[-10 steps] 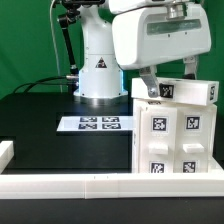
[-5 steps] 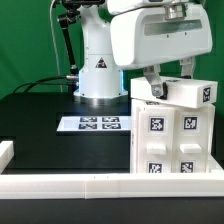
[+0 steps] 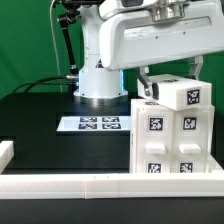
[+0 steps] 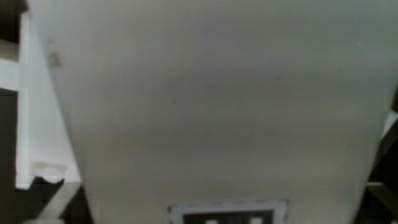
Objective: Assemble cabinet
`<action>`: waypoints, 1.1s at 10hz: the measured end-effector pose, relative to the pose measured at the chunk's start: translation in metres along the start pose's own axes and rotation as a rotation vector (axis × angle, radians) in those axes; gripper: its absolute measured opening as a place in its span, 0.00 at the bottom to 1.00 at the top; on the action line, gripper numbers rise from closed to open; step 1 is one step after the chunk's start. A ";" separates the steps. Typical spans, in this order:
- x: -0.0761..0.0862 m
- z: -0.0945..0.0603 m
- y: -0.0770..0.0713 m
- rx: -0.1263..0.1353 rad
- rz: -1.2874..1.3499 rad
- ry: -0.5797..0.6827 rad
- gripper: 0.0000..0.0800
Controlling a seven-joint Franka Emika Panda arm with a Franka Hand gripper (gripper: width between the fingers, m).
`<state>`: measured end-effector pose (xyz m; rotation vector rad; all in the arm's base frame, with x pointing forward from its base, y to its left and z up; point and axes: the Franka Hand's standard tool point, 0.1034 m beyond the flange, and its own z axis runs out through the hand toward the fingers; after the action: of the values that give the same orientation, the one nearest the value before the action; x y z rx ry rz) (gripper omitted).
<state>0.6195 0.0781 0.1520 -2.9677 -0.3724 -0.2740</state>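
In the exterior view, the cabinet (image 3: 172,137) stands at the frame's lower right; the gripper (image 3: 168,82) clamps its tilted top panel (image 3: 183,95), fingers (image 3: 146,84) straddling it. In the wrist view, the panel (image 4: 222,105) fills the frame.

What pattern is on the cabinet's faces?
Black-and-white square tags on the large white boxy plastic cabinet; clearest in the exterior view.

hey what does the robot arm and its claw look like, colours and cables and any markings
The arm is glossy white with rounded, boxy shells. The claw has silver-grey fingers beneath a white hand. Black cables run beside the white base, which carries a dark triangular marking.
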 end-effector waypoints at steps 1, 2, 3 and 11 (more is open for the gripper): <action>0.000 0.000 -0.001 0.000 0.063 0.002 0.70; 0.001 0.001 -0.003 -0.002 0.175 0.010 0.70; 0.002 0.001 -0.003 -0.003 0.277 0.016 0.70; 0.002 0.001 -0.002 0.008 0.905 0.027 0.70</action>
<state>0.6213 0.0808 0.1514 -2.7645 0.9423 -0.1880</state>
